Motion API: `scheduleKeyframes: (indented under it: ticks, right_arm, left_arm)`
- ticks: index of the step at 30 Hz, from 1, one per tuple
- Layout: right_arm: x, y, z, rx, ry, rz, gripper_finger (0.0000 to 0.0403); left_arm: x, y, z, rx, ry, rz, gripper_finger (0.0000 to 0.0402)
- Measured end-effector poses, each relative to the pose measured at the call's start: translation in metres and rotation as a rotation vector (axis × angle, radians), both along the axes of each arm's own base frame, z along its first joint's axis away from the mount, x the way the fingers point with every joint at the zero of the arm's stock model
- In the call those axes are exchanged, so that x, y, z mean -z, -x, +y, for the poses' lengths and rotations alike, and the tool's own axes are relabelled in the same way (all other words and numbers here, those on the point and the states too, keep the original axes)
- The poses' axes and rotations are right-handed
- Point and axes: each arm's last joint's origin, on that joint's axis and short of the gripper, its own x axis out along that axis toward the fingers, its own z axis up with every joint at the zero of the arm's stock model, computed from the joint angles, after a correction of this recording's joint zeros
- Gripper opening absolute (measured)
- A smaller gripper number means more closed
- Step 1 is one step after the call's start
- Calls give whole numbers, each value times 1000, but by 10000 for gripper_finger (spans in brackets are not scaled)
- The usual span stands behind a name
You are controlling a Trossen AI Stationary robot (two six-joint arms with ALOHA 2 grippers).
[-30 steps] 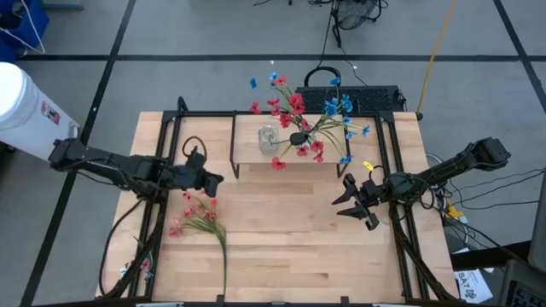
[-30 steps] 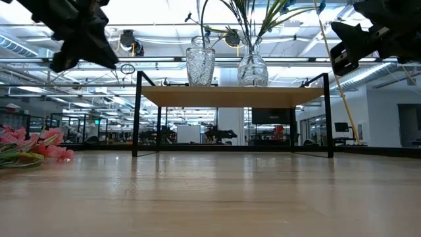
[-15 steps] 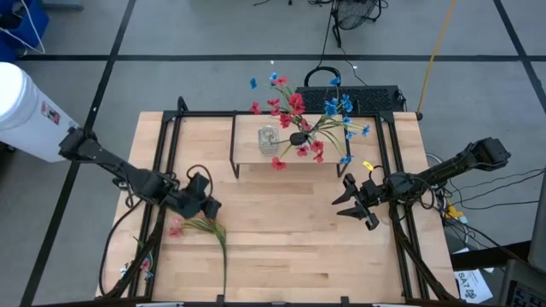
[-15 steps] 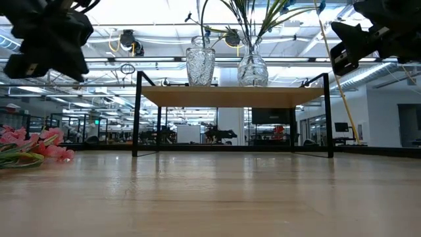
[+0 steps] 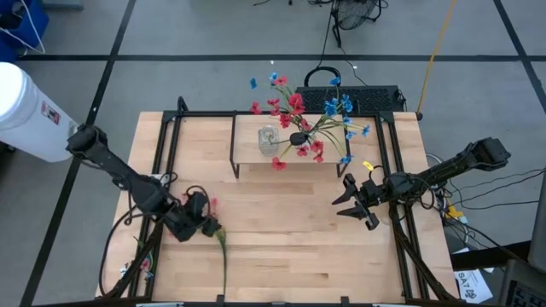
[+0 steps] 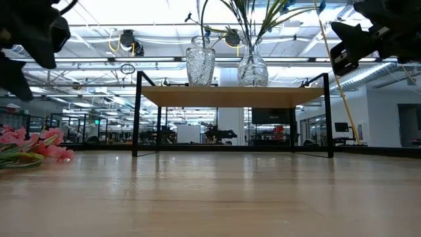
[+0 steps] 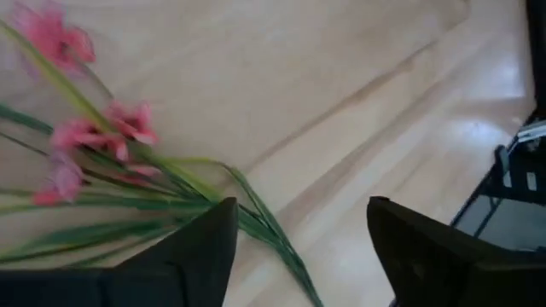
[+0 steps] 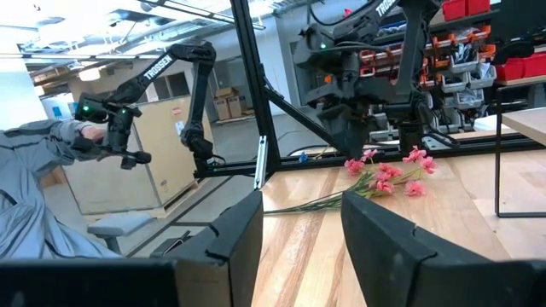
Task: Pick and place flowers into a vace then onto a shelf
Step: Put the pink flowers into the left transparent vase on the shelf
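The pink flowers (image 5: 223,253) lie flat on the table at the near left, their blossoms (image 7: 94,136) and green stems under my left gripper (image 7: 300,209). That gripper (image 5: 201,227) hangs open above them, well clear of the tabletop in the low view (image 6: 26,36). The red and blue flowers (image 5: 300,119) stand in a clear vase (image 6: 252,67) on the shelf (image 6: 230,96) at the far middle. A second clear vase (image 5: 268,139) stands beside it. My right gripper (image 5: 351,201) waits open at the right, nothing between its fingers (image 8: 300,230).
Black frame rails (image 5: 162,170) run along the table's left and right sides (image 5: 397,179). Bare wood (image 5: 281,230) lies between the arms. A black case sits beyond the far edge. A person (image 8: 43,179) stands off the table's near side.
My left gripper has travelled from beside the shelf's left toward the table's near edge, ending over the pink flowers' blossoms. The flowers have stayed where they lay.
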Motion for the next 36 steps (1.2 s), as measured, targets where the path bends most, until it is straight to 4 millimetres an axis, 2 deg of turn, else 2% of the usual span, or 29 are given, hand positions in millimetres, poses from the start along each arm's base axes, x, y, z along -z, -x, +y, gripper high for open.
scheduleKeyframes:
  ticks: [4,11,18,27,36]
  right_arm:
    - [0,0,0,0,0,0,150]
    - [0,0,0,0,0,0,150]
    - [0,0,0,0,0,0,150]
    - [0,0,0,0,0,0,150]
    - [0,0,0,0,0,0,150]
  left_arm:
    - [11,1,-10,-2,30,73,279]
    - [31,-3,-29,36,115,188,280]
    - [46,-11,-41,49,131,195,280]
    - [53,-23,-42,76,151,174,280]
    - [58,-32,-26,92,90,207,280]
